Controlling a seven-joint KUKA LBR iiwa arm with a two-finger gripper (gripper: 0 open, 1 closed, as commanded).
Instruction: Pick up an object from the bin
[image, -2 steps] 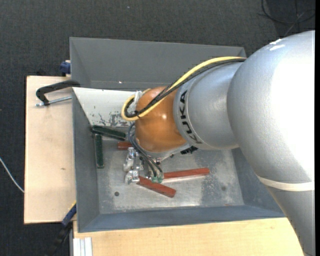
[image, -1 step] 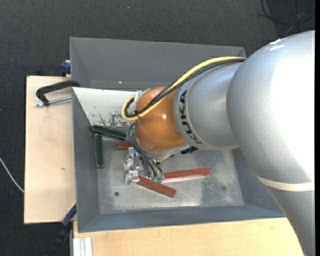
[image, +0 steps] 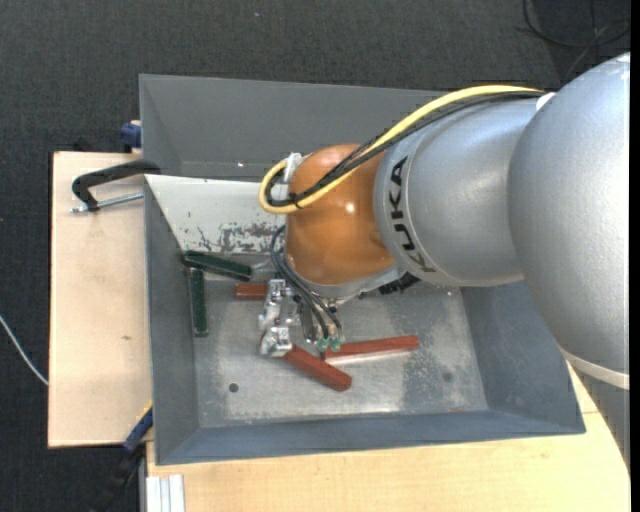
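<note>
Beside a red stick (image: 322, 371), end effector (image: 273, 342) points downward.

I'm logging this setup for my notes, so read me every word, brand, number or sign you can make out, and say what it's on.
"KUKA": black letters on the silver arm, next to its orange cover.
The dark specks on the bin's wall are scuffs, not writing.
Nothing else carries text.
</note>
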